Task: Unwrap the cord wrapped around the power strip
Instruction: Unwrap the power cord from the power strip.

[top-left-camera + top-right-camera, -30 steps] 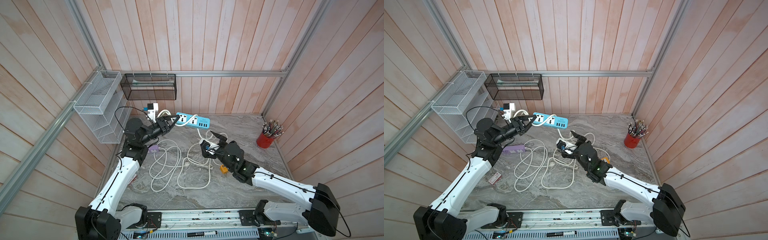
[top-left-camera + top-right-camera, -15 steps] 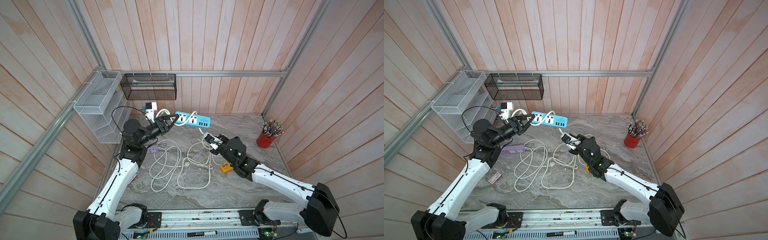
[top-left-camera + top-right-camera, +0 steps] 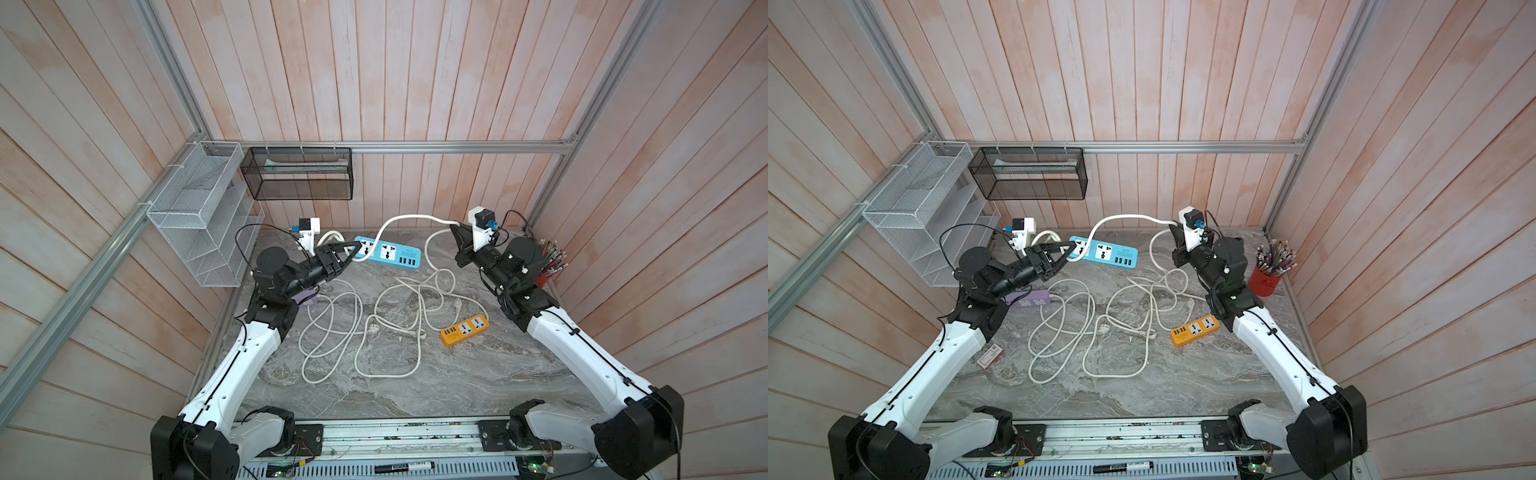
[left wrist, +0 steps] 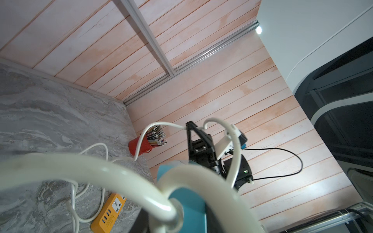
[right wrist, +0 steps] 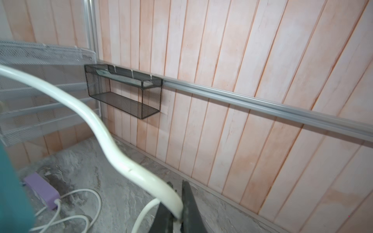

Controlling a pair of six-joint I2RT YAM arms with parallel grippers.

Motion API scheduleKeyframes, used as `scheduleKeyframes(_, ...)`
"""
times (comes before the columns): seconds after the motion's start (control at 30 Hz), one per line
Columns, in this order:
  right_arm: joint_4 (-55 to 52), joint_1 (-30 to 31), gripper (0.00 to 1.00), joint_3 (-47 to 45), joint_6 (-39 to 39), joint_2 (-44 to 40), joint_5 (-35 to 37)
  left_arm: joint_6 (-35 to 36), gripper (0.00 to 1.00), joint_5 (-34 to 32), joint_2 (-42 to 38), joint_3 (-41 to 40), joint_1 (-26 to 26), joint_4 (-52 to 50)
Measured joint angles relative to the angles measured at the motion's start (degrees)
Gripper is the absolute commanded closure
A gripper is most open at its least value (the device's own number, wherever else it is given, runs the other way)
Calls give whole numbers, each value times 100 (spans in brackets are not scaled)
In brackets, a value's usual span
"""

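The blue power strip is held off the table at the back, and my left gripper is shut on its left end. Its white cord crosses over the strip between two sockets. From there it arcs up and right to my right gripper. In the right wrist view that gripper is shut on the cord. In the left wrist view the cord curls around the strip's end, hiding my jaws.
Loose white cords lie tangled mid-table. An orange power strip lies at the right and a purple one under my left arm. A red pen cup stands back right. A white mesh rack and a black basket hang on the walls.
My right gripper has shut on the cord and carried it from mid-table up and back to the right, pulling it into a raised arc. The left arm has barely moved.
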Motion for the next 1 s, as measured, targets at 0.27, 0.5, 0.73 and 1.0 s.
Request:
scheduleKeyframes(0.27,-778,48,100,170,678,-1152,-2070,136,100,-483,404,-267,63,686)
scheduleKeyframes(0.5,-1751,942,100,-442,916,-1285,-2747,280,100,-1161,1027,-96,114,1792)
scheduleKeyframes(0.73,-2083,1353,55,-994,1266,-35,-2673,103,100,-1342,1401,295,125,2911)
scheduleKeyframes(1.0,-1941,356,1,-981,1788,-927,-2461,-177,100,-1167,1388,212,125,3604)
